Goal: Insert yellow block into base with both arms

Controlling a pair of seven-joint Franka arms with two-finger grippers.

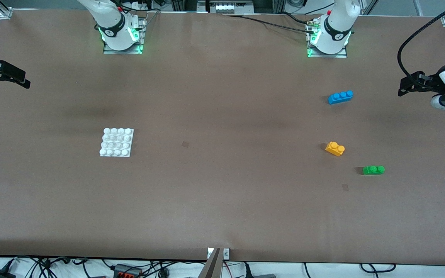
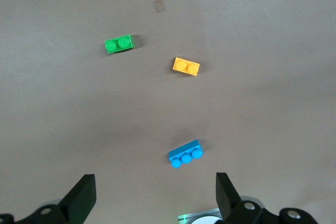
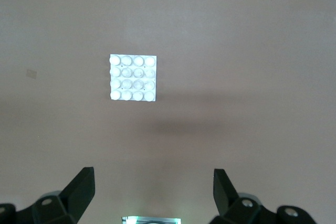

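Observation:
The yellow block (image 1: 335, 148) lies on the table toward the left arm's end; it also shows in the left wrist view (image 2: 186, 66). The white base (image 1: 116, 142) lies flat toward the right arm's end, with nothing on its studs, and shows in the right wrist view (image 3: 132, 77). My left gripper (image 1: 401, 88) is open and empty, held high over the table's edge at the left arm's end (image 2: 155, 182). My right gripper (image 1: 26, 82) is open and empty, held high over the edge at the right arm's end (image 3: 152, 177). Both are well apart from the block and base.
A blue three-stud brick (image 1: 340, 97) lies farther from the front camera than the yellow block and shows in the left wrist view (image 2: 186, 153). A green two-stud brick (image 1: 373, 170) lies nearer, beside the yellow block (image 2: 119, 44). Bare brown table spans between base and bricks.

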